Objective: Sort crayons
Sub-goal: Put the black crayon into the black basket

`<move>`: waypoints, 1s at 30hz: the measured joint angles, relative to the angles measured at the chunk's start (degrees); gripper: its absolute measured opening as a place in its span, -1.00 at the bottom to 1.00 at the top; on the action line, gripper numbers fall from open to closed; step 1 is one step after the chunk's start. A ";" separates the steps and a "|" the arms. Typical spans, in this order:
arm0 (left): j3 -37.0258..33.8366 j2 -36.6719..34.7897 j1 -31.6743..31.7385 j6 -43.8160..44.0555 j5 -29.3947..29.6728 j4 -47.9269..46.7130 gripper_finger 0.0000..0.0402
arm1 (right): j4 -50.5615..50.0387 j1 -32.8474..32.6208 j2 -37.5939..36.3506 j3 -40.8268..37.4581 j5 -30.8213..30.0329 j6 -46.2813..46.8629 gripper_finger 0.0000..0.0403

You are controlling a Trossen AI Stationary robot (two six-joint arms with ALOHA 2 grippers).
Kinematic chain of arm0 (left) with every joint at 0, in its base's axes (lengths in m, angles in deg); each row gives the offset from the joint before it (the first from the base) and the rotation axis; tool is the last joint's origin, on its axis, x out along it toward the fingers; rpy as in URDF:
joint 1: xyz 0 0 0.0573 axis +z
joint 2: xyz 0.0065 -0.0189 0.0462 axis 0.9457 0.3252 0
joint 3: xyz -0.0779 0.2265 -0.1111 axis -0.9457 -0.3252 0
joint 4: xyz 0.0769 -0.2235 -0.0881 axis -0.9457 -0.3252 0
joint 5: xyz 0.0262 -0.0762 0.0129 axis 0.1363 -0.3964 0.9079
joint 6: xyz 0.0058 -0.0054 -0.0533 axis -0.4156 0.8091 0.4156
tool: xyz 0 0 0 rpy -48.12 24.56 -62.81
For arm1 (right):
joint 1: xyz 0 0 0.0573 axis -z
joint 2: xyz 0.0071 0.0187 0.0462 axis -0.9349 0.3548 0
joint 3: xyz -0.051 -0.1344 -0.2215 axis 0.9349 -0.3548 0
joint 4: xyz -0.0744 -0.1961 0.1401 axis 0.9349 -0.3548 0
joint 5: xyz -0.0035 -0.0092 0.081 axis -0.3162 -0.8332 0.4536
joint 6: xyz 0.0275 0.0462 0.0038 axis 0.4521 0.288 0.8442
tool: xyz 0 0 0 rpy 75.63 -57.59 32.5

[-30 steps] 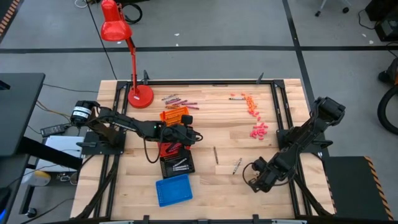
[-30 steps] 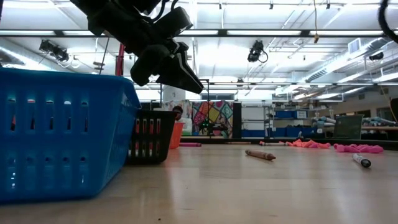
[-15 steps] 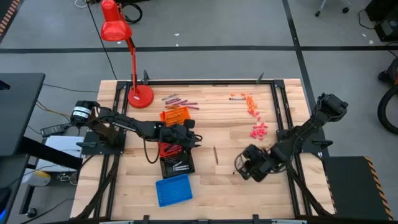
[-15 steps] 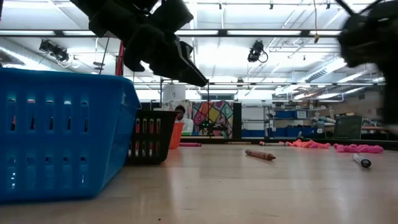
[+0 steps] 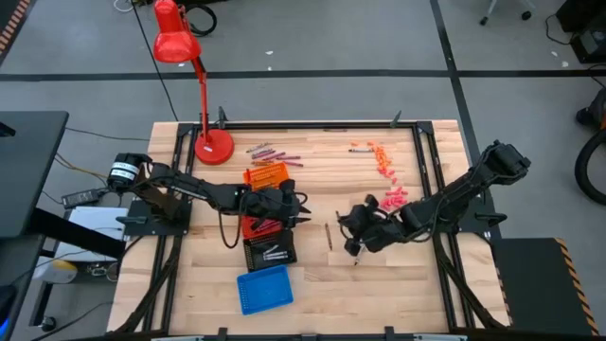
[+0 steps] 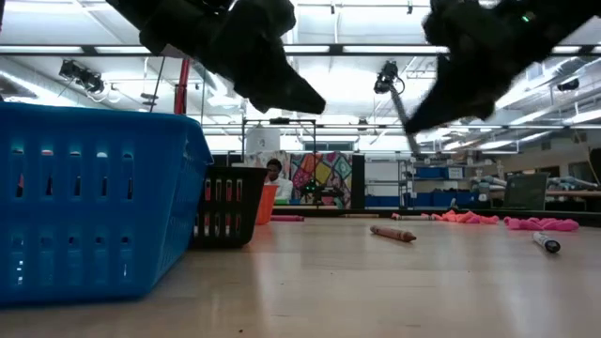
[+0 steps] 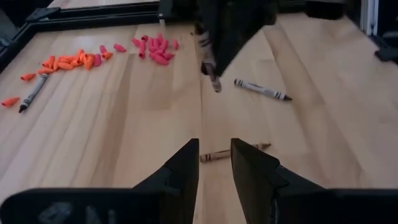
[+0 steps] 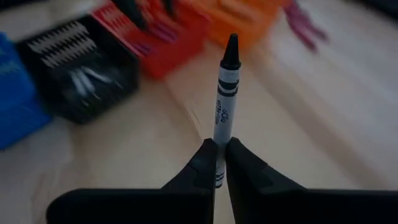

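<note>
My right gripper (image 5: 348,230) hovers over the table's middle, shut on a grey-white crayon with a black tip (image 8: 225,93). My left gripper (image 5: 301,210) is open and empty above the table by the red tray (image 5: 248,228); its fingers show in the left wrist view (image 7: 214,149). A brown crayon (image 5: 329,236) and another grey-white crayon (image 5: 360,254) lie flat on the wood. Several maroon crayons (image 5: 275,152) lie at the far side. Short orange pieces (image 5: 382,159) and pink pieces (image 5: 395,197) lie at the far right. My right gripper pinches the crayon's blunt end (image 8: 217,163) between its two fingertips. The crayon stands crosswise to the fingers, black tip (image 8: 231,45) up. In the left wrist view it slants up from the fingertips (image 7: 209,65), clear of the table.
An orange tray (image 5: 266,175), the red tray, a black tray (image 5: 270,248) and a blue tray (image 5: 264,287) stand in a row left of centre, from far to near. A red desk lamp (image 5: 214,144) stands at the far left. Bare wood lies between the trays and the loose crayons.
My right gripper has swung from the near right toward the table's middle and the left arm, carrying the grey-white crayon clear of the table. My left gripper has crept a little toward the table's right.
</note>
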 joint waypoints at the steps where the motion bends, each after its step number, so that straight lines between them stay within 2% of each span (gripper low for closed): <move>1: 0.00 0.00 0.00 0.80 0.01 0.19 -0.49 | 2.60 0.18 0.00 0.00 0.00 -3.60 -0.85; 6: 0.00 0.00 -0.57 4.40 0.02 0.27 -0.49 | 16.27 0.85 0.02 0.00 0.03 -20.99 -0.85; 11: 0.00 0.00 -2.34 5.80 0.11 0.38 -0.49 | 25.71 2.32 0.02 0.00 2.34 -31.57 -0.85; 17: 0.00 0.00 -4.03 5.99 3.88 4.41 -0.44 | 32.23 5.60 0.55 0.07 11.30 -37.08 -0.85; 25: 0.01 0.00 -4.90 6.83 6.19 4.53 -0.23 | 39.09 7.69 0.55 0.07 17.93 -42.12 -0.85; 30: 0.00 0.02 -5.05 7.59 6.22 5.98 -0.20 | 39.34 8.94 0.55 0.07 20.42 -42.62 -0.85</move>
